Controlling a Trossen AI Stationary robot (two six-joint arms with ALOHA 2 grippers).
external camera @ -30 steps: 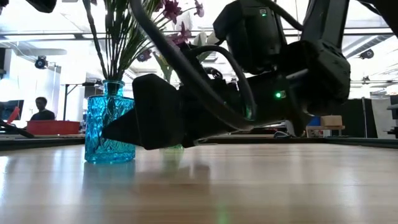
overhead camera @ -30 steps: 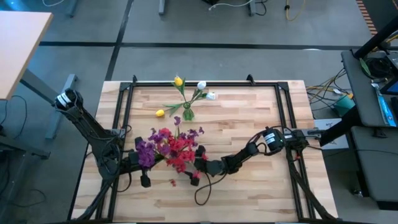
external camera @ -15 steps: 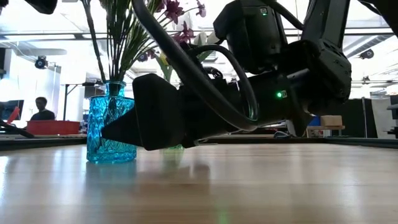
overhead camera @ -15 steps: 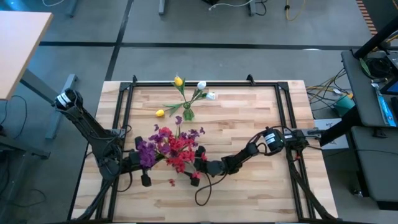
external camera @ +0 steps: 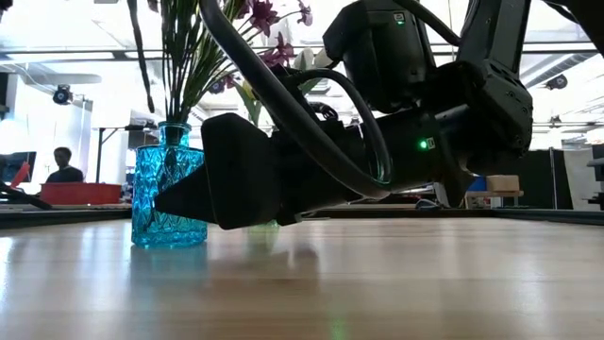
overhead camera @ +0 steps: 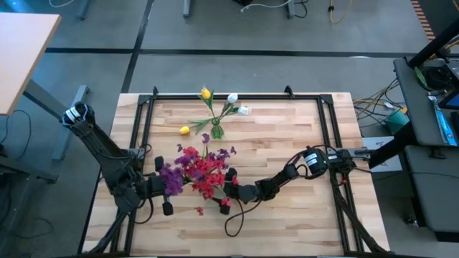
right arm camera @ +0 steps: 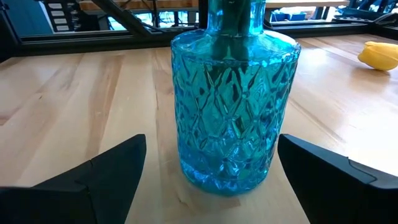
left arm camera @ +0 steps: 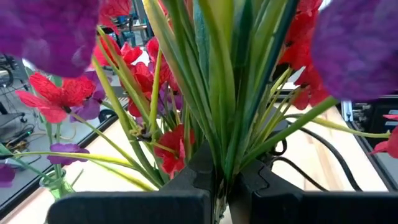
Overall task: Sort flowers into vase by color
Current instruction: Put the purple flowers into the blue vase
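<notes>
A blue cut-glass vase (right arm camera: 233,106) stands on the wooden table; it also shows in the low view (external camera: 168,194). It holds a bunch of red and purple flowers (overhead camera: 193,170) on green stems. My left gripper (left arm camera: 221,186) is shut on the stems above the vase, under the blooms in the high view (overhead camera: 166,195). My right gripper (right arm camera: 211,140) is open, low over the table, with one finger on each side of the vase and apart from it; in the high view it (overhead camera: 228,192) lies to the right of the bunch. My left gripper pinches the bundle of green stems (left arm camera: 219,163) between its two fingers (left arm camera: 186,186), well below the blooms. The fingers come level from the table's left and lie across the stems. The stems stand upright, their lower ends in the blue vase.
A small green vase (overhead camera: 217,132) with yellow and white buds stands toward the far edge. A loose yellow bud (overhead camera: 184,130) lies left of it, and shows in the right wrist view (right arm camera: 379,55). A red flower scrap (overhead camera: 199,210) lies near the front. A person sits far behind the table (external camera: 64,165).
My left arm has stayed in about the same place, still shut on the stems. In the low view the stems stand slightly more upright than before. My right gripper has kept still.
</notes>
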